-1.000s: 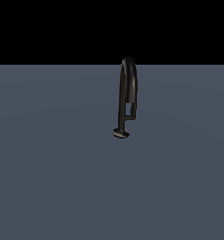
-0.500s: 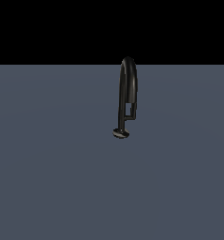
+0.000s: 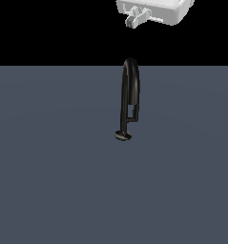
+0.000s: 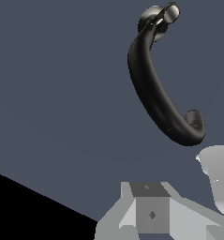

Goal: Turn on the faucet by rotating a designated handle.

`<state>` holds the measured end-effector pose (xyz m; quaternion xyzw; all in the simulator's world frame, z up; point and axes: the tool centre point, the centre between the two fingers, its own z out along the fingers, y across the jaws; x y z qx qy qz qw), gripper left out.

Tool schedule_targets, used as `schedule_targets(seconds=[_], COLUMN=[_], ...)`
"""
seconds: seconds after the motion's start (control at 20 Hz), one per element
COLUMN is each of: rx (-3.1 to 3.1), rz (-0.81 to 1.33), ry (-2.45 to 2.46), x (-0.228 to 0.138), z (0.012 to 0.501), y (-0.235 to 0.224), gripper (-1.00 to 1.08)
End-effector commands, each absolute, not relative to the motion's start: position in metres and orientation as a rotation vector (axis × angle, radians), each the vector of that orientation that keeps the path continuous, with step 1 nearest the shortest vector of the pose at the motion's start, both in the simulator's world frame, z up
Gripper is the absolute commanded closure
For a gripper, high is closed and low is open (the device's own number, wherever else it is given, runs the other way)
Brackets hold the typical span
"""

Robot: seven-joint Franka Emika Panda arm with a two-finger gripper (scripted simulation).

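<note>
I see the glossy black faucet [image 3: 129,90], a narrow arched pipe on a round disc, upright on the matte grey floor [image 3: 48,167]. The white gripper [image 3: 153,9] hangs above it; I cannot tell its opening.

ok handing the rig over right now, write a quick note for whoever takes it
Gripper: at the top edge of the exterior view, above the faucet, touching nothing. Fingers barely in frame, so open or shut cannot be told.
Faucet: upright on the grey surface, on its round base.
Handle: thin bar low on the stem, untouched.
Done: nothing on the handle yet.
Left: descend, reach the handle, rotate it to turn the faucet on.
</note>
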<state>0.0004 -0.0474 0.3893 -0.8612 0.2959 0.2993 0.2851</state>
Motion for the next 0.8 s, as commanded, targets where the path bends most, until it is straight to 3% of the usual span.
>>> schedule_targets(seconds=[0.0, 0.75], rx=[-2.241, -1.802], rz=[0.839, 1.066], ry=[0.825, 1.029], x=[0.012, 0.068], z=[0.377, 0.281], y=[-0.052, -0.079], gripper=[1.08, 1.08])
